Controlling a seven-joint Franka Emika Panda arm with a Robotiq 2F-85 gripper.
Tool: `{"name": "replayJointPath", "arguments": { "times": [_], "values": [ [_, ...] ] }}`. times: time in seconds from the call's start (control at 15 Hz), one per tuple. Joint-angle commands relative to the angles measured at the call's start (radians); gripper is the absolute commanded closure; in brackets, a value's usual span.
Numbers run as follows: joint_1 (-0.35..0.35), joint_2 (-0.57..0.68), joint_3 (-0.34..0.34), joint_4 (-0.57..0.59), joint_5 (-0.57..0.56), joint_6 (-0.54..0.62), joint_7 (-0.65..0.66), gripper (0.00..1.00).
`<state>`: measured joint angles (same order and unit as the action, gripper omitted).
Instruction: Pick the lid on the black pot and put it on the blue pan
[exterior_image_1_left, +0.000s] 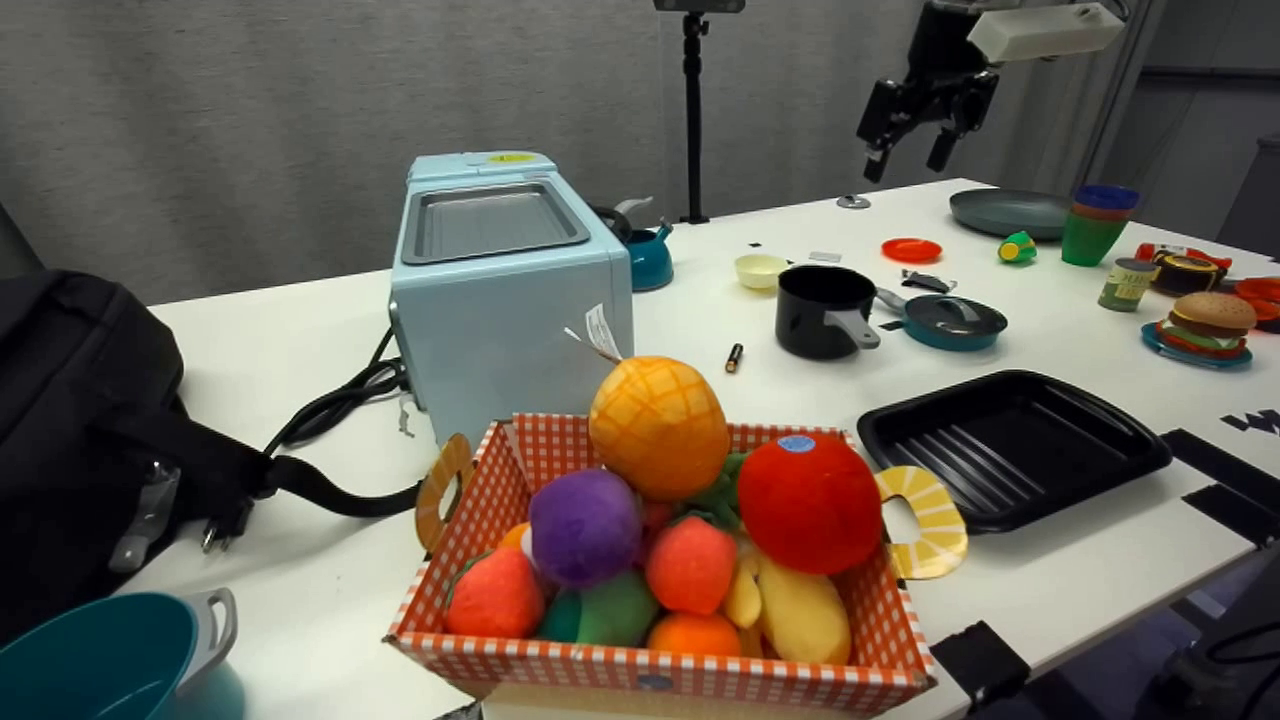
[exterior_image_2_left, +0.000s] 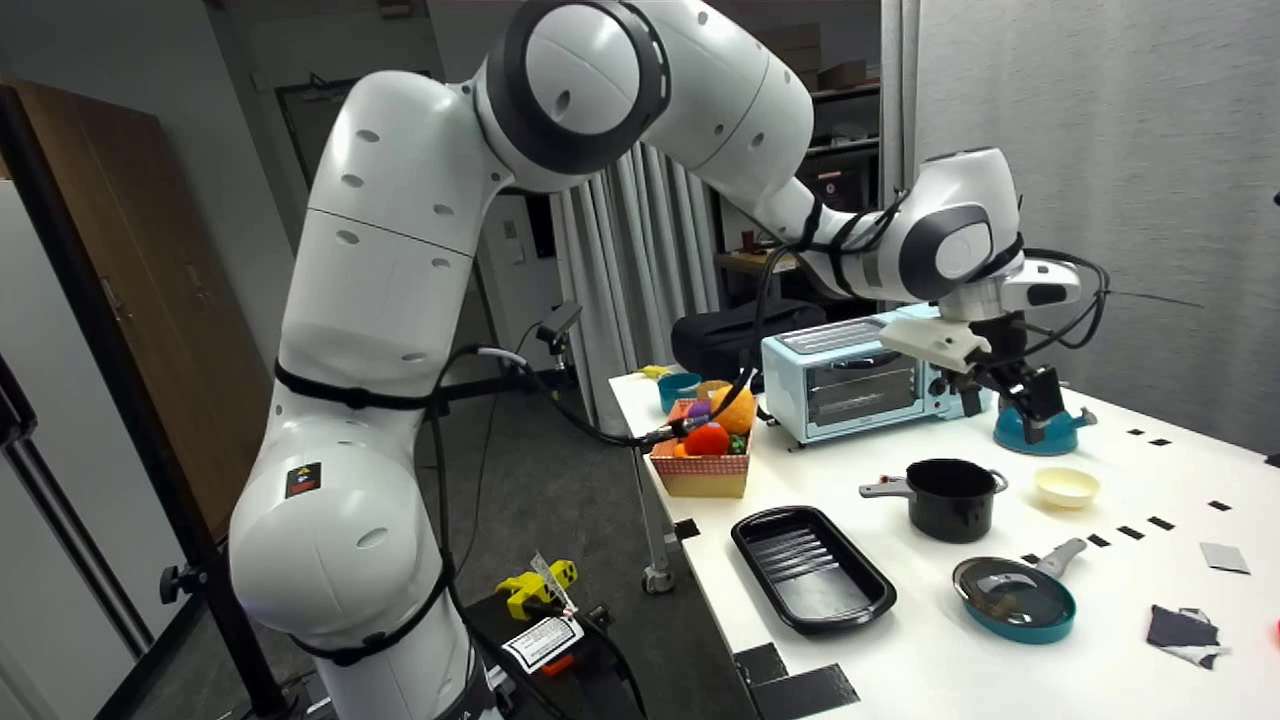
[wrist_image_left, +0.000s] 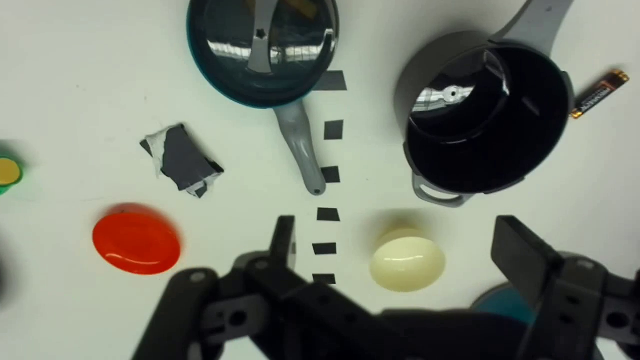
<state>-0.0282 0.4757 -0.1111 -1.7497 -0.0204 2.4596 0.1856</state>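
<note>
The dark see-through lid (exterior_image_1_left: 962, 308) with a grey handle lies on the small blue pan (exterior_image_1_left: 945, 338). The lid also shows in an exterior view (exterior_image_2_left: 990, 600) and in the wrist view (wrist_image_left: 230, 60); the pan's grey handle (wrist_image_left: 300, 145) points away from it. The black pot (exterior_image_1_left: 822, 318) stands beside the pan, uncovered, its dark inside seen from above in the wrist view (wrist_image_left: 500, 165). My gripper (wrist_image_left: 400, 245) is open and empty, high above the table over the pale yellow bowl (wrist_image_left: 407, 265). It also shows in both exterior views (exterior_image_1_left: 907, 160) (exterior_image_2_left: 1003, 418).
A black grill tray (exterior_image_2_left: 815, 570) lies near the table edge. A light blue oven (exterior_image_2_left: 850, 385), a blue kettle (exterior_image_2_left: 1030, 432) and a fruit basket (exterior_image_1_left: 660, 678) stand around. A red plate (wrist_image_left: 136, 242), a battery (wrist_image_left: 600, 94) and torn tape (wrist_image_left: 182, 160) lie on the table.
</note>
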Motion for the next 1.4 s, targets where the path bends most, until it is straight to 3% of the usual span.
{"name": "replayJointPath", "arguments": {
  "times": [0.0, 0.2, 0.27, 1.33],
  "values": [
    [-0.024, -0.116, 0.046, -0.048, 0.052, -0.038, -0.073, 0.00],
    [-0.033, -0.184, 0.063, -0.052, 0.091, -0.072, -0.127, 0.00],
    [-0.008, -0.112, 0.040, -0.008, 0.054, -0.045, -0.068, 0.00],
    [-0.008, -0.108, 0.042, -0.008, 0.057, -0.050, -0.070, 0.00]
  ]
}}
